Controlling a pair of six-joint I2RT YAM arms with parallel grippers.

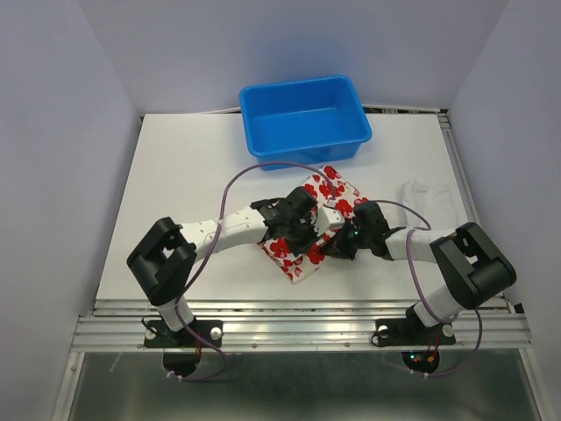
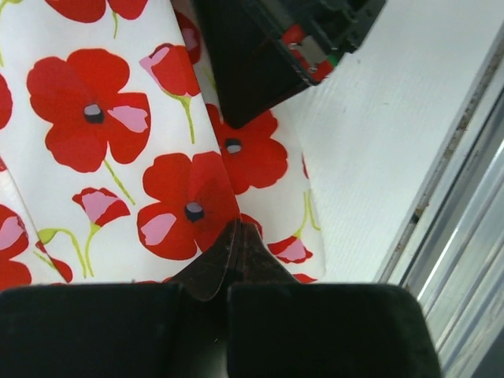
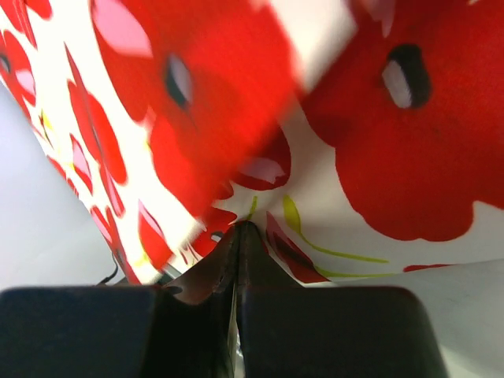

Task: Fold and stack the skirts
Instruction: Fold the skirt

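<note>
The flowered skirt (image 1: 337,189), white with red poppies, lies partly folded at the table's middle. It fills the left wrist view (image 2: 102,118) and the right wrist view (image 3: 394,118). My left gripper (image 1: 307,228) is shut on a fold of the cloth, its tips (image 2: 236,230) a little above the table. My right gripper (image 1: 336,246) is shut on the flowered skirt's edge (image 3: 240,228), and the cloth rises, blurred, over the fingers. It also shows in the left wrist view (image 2: 268,55). The plain white skirt (image 1: 428,200) lies crumpled at the right.
The blue tub (image 1: 302,145) stands at the back centre, just behind the flowered skirt. Metal rails (image 1: 298,320) run along the table's front edge, and one (image 2: 457,197) shows close to the cloth's corner. Grey walls enclose the left and right sides.
</note>
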